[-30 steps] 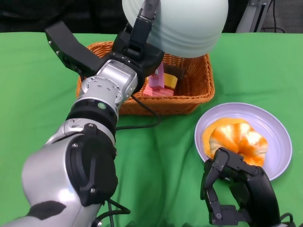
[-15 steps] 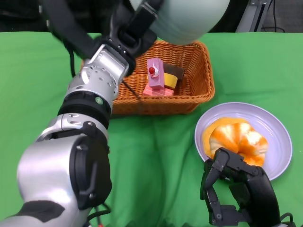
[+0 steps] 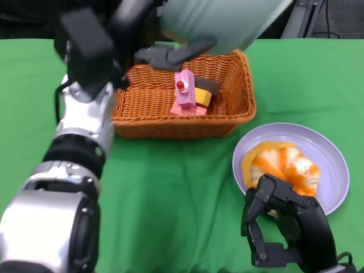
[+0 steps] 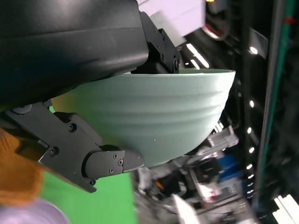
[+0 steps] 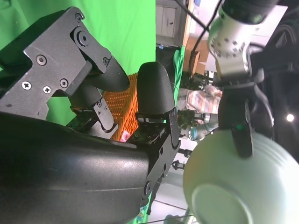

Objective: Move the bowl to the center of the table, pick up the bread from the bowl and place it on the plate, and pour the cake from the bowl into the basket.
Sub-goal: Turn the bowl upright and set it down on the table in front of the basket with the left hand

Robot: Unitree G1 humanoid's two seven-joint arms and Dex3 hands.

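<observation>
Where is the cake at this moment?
In the head view the cake lies inside the wicker basket, toward its right half, beyond the plate with the bread and below the raised bowl.

We find no readable text, label, brand, number or sign on anything in any of our views.
</observation>
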